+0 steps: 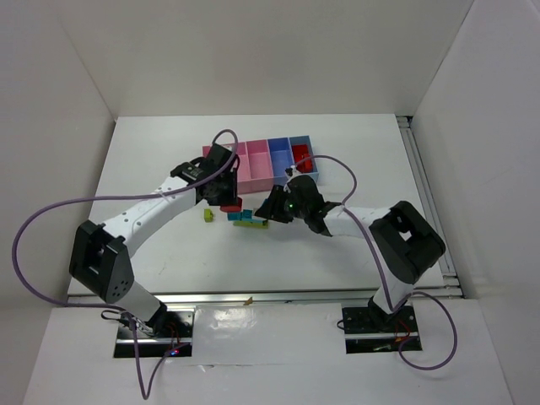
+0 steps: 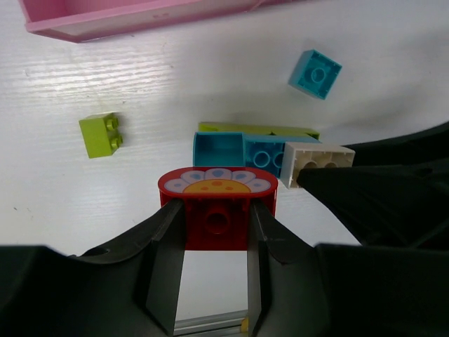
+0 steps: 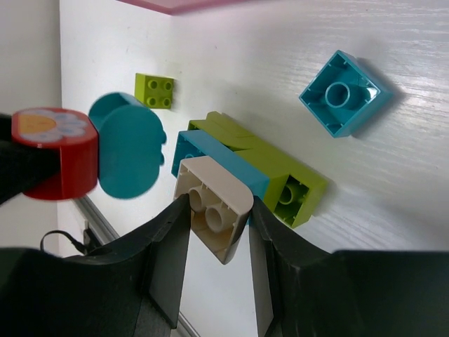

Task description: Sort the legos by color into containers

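Note:
My left gripper (image 2: 216, 235) is shut on a red brick with a flower print (image 2: 216, 203), held well above the table; it also shows in the top view (image 1: 229, 207). My right gripper (image 3: 217, 221) is shut on the pale beige brick (image 3: 214, 207), right against a cluster of cyan (image 3: 210, 158) and yellow-green bricks (image 3: 284, 179). A small yellow-green brick (image 2: 102, 133) lies to the left and a cyan square brick (image 2: 315, 73) lies apart. The bins stand behind: pink (image 1: 253, 164), periwinkle (image 1: 278, 156) and light blue (image 1: 314, 160) with red bricks in it.
The two grippers (image 1: 229, 198) (image 1: 270, 211) are close together over the brick cluster. A dark teal rounded piece (image 3: 130, 151) shows beside the red brick. White walls enclose the table, and its metal front rail (image 1: 253, 295) runs along the near edge.

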Robot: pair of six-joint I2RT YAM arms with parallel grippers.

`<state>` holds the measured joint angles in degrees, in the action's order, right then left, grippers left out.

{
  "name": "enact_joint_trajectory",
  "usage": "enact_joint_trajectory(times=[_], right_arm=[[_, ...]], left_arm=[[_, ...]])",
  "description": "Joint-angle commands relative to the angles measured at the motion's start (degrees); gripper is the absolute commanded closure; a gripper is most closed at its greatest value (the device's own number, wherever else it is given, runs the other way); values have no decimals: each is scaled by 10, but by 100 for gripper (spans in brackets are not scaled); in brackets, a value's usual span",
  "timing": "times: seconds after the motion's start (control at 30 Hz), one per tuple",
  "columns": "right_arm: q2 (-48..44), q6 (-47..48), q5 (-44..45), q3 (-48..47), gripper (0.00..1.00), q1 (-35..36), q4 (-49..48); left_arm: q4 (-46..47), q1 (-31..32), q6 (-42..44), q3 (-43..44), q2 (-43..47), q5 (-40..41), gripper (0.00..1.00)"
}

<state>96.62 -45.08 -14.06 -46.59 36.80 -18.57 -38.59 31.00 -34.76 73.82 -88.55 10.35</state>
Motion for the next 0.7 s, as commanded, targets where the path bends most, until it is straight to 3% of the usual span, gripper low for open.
enact_joint_trajectory(times=[0.0,0.1,0.13,0.17,0.2,0.23,0.27,0.47,0.67], right_arm=[[-19,38,61,4,75,4,91],[-41,52,77,-10,75,4,126],[-41,61,83,-10,72,4,137],[-48,68,97,-22,63,4,150],[-55,74,105,-27,46,9,162],[-55,86,112,-27,12,9,184],[-63,93,118,-35,2,9,192],[-117,140,134,-83,0,9,257],[-217,164,102,-89,0,9,232]], left_arm=[[16,-21,6,1,22,1,100],[11,-33,17,6,22,1,100],[11,-33,25,15,28,-6,100],[11,-38,34,20,28,-16,100],[11,-46,40,25,28,-26,100],[11,-46,51,39,33,-51,100],[11,-60,58,47,33,-67,100],[17,-101,118,99,33,-252,100],[78,-152,132,88,46,-440,100]])
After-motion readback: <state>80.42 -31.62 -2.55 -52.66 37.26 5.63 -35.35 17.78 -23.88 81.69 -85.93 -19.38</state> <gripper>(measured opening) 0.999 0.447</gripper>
